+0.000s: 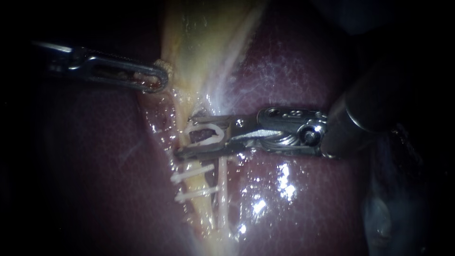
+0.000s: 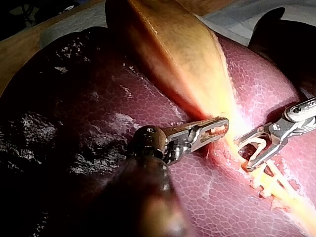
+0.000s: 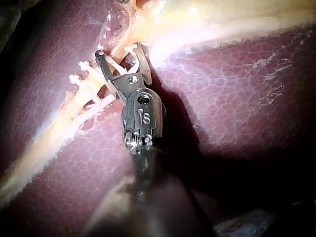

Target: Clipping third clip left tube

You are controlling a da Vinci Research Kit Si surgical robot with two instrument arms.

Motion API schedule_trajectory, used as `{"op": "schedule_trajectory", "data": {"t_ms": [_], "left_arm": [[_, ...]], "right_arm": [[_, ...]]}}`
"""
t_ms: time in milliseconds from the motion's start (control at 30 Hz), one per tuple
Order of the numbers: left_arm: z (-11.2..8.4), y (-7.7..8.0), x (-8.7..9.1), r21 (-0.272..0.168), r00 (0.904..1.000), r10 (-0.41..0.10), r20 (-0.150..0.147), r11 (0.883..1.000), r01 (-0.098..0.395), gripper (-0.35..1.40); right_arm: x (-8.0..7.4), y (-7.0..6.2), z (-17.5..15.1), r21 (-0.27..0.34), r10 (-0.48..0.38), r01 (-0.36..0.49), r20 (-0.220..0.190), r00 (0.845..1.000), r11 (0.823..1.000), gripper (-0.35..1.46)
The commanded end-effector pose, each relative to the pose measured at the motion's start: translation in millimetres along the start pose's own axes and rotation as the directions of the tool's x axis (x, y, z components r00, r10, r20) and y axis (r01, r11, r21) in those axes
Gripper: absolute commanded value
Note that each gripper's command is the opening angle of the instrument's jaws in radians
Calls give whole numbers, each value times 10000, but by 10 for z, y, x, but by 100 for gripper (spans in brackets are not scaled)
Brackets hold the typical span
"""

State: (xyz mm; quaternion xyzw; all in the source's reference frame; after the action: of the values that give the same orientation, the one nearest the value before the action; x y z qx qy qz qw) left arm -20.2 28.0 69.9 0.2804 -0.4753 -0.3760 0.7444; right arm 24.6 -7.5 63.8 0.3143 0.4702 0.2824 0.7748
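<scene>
Liver (image 1: 294,76) fills frame. Gallbladder (image 1: 204,38) at upper centre is clamped at its left edge by left instrument (image 1: 162,77) jaws. Right instrument (image 1: 186,136) is laid level from the right, its parted jaws holding white clip (image 1: 222,132) astride left tube (image 1: 201,185) at centre, just above two set clips (image 1: 192,173). Bare liver is seen left.

left tube (image 1: 204,211): thin pale yellow strand. runs down from the narrow end of the gallbladder (image 1: 204,38) across the dark red liver (image 1: 294,71). glistening wet. a thinner whitish strand lies just beside it on its right.

closed clips, two (image 1: 192,173): white, straight and flat. set crosswise on the left tube, one below the other, a small gap between them.

open clip (image 1: 221,134): white, v-shaped, legs spread. seated between the parted jaws of the right instrument (image 1: 186,135), both jaws touching it. straddles the left tube just above the upper closed clip, open end facing left.
</scene>
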Motion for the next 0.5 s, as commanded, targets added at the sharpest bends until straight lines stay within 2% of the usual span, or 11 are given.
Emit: {"op": "schedule_trajectory", "data": {"t_ms": [33, 233, 500], "left_arm": [[0, 0, 0, 3, 10000, 6, -2, 10000, -6, -35], [-1, 0, 0, 8, 10000, 9, -4, 10000, -9, -35], [-3, 0, 1, 17, 10000, 12, -8, 10000, -12, -35]], "right_arm": [[0, 0, 0, 2, -3, 3, 1, 10000, 10000, 47], [1, -5, -1, 33, -14, 14, 9, 10000, 10000, 47], [8, -21, -13, 150, -2, 2, 32, 10000, 9999, 47]]}}
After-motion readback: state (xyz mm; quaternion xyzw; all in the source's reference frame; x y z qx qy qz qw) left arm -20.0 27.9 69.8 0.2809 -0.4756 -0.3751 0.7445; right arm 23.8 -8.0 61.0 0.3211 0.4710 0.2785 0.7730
